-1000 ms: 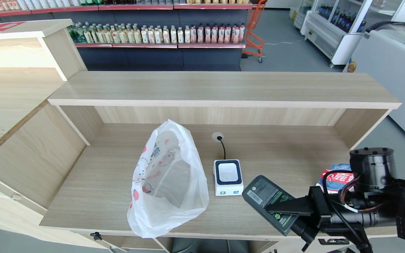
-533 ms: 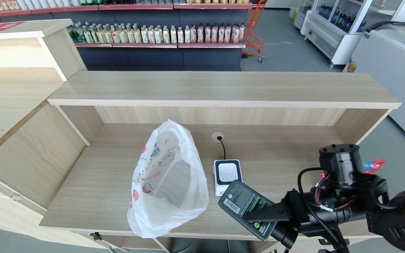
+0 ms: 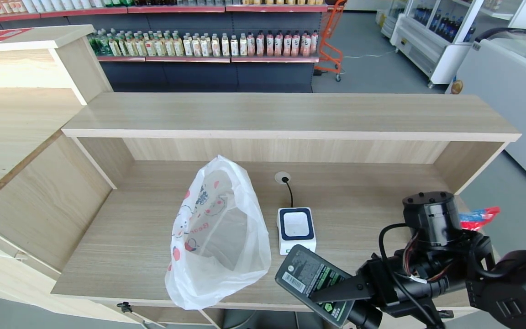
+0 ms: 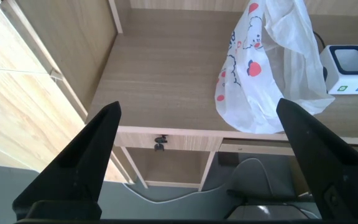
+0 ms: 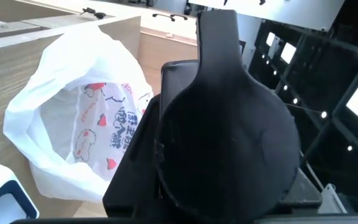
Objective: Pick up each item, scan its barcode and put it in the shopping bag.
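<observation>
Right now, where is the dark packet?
Head view: dark packet in the right end effector, just in front of the scanner, right of the shopping bag.

You have bright, even light over the desk (image 3: 144,237); the shop floor beyond its far right corner is dimmer. The recess under the upper ledge (image 3: 290,114) sits a shade dimmer. The shopping bag (image 3: 219,233) glows translucent and throws only a faint shadow. The scanner (image 3: 296,224) window shows pale glare. Straight edges bow toward the head view's corners. In the right wrist view the dark packet (image 5: 132,186) reads nearly black.
</observation>
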Controlling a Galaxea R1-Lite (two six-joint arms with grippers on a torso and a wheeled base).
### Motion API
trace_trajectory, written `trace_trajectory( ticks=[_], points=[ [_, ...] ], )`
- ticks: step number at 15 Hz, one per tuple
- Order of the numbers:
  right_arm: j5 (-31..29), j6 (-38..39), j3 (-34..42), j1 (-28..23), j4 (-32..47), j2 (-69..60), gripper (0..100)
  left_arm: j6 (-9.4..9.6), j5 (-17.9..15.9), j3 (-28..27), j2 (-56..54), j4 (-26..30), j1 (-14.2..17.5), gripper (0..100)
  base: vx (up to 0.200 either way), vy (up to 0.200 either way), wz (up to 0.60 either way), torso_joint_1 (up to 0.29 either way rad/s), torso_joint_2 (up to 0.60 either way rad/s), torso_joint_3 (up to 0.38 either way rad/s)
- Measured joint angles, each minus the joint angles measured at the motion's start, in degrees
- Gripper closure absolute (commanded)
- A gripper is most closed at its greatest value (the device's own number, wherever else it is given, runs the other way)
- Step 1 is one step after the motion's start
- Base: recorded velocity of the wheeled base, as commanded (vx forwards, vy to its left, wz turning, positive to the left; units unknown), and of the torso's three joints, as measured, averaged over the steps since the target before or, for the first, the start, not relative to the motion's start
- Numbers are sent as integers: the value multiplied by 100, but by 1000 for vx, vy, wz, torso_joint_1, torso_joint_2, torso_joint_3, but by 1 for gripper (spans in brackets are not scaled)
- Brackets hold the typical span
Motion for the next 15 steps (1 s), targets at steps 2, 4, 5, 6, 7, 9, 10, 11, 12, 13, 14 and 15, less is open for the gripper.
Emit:
trace_trajectory(
  ticks=[2,4,5,6,7,9,10,11,12,13,14,15],
  points=[
    [0,-33,20,0,9,0,100,0,-2,0,0,0,0,0,0,0,0,0,0,0],
    [-2,-35,23,5,6,9,100,0,0,0,0,0,0,0,0,0,0,0,0,0],
    [-2,-33,23,5,9,16,100,2,0,0,0,0,0,0,0,0,0,0,0,0],
    [0,-33,23,5,6,22,100,0,-2,0,0,0,0,0,0,0,0,0,0,0],
    [7,-35,17,5,6,24,100,0,-2,0,0,0,0,0,0,0,0,0,0,0],
    [9,-35,15,-6,6,24,100,0,0,0,0,0,0,0,0,0,0,0,0,0],
    [2,-35,17,-6,2,27,100,0,-2,0,0,0,0,0,0,0,0,0,0,0],
    [5,-35,17,-6,0,30,100,0,-2,0,0,0,0,0,0,0,0,0,0,0],
    [5,-38,17,-11,0,35,100,0,-2,0,0,0,0,0,0,0,0,0,0,0],
    [2,-39,17,-11,0,38,100,2,0,0,0,0,0,0,0,0,0,0,0,0],
    [2,-39,20,-11,-5,38,100,0,0,0,0,0,0,0,0,0,0,0,0,0],
    [2,-38,20,-11,0,38,100,0,0,0,0,0,0,0,0,0,0,0,0,0]
  ],
)
